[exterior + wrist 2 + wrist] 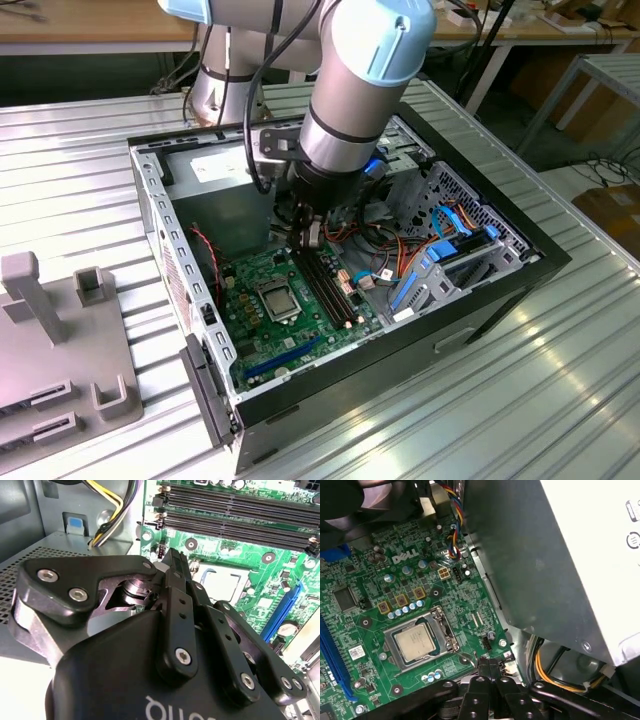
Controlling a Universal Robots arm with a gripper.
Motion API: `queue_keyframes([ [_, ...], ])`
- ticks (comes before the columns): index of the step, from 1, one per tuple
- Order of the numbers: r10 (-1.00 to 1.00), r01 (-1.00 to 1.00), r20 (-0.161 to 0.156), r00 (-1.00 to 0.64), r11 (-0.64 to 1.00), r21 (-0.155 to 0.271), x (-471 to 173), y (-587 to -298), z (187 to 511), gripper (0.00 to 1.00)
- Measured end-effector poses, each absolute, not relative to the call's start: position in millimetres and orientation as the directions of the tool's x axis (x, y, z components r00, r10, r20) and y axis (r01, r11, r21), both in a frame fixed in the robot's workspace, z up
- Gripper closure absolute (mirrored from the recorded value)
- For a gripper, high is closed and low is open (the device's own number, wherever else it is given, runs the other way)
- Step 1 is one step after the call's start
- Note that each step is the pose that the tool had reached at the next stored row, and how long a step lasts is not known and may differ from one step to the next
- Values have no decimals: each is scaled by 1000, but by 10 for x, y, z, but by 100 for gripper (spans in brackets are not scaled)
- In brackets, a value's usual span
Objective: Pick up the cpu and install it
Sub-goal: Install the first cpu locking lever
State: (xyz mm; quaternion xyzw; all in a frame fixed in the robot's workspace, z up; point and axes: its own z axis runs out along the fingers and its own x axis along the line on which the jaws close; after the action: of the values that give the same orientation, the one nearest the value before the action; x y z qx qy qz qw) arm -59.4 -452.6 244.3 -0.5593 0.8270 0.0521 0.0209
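The cpu is a silver square lying flat in its metal-framed socket on the green motherboard of an open computer case. It also shows in the exterior view as the cpu and in the second wrist view as the cpu. My gripper hangs inside the case, above the board and a little to the side of the socket, toward the power supply. Its black fingers are pressed together at the tips with nothing between them. The gripper is shut and apart from the cpu.
A grey power supply stands close beside the gripper, with yellow and black cables under it. Memory slots and a blue expansion slot flank the socket. Orange and blue cables fill the drive side. A grey fixture stands at the exterior view's left.
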Motion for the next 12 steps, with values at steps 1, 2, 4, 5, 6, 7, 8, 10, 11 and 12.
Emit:
queue_keyframes([
  [1, -924, -928, -93, -371, 367, 63, -606, -4531, 2443, 89],
  [2, -925, -929, -93, -370, 365, 63, -613, -4534, 2442, 89],
  [4, -926, -930, -93, -366, 361, 63, -628, -4540, 2442, 89],
  [5, -927, -931, -93, -364, 360, 63, -631, -4540, 2442, 89],
  [6, -927, -932, -93, -362, 358, 63, -634, -4541, 2442, 89],
  [7, -928, -933, -93, -360, 355, 63, -635, -4541, 2442, 89],
  [8, -930, -934, -93, -356, 352, 63, -637, -4542, 2443, 89],
  [10, -935, -939, -93, -342, 337, 63, -641, -4542, 2443, 89],
  [11, -937, -941, -93, -337, 332, 63, -642, -4542, 2443, 89],
  [12, -937, -942, -93, -335, 331, 63, -642, -4542, 2443, 89],
])
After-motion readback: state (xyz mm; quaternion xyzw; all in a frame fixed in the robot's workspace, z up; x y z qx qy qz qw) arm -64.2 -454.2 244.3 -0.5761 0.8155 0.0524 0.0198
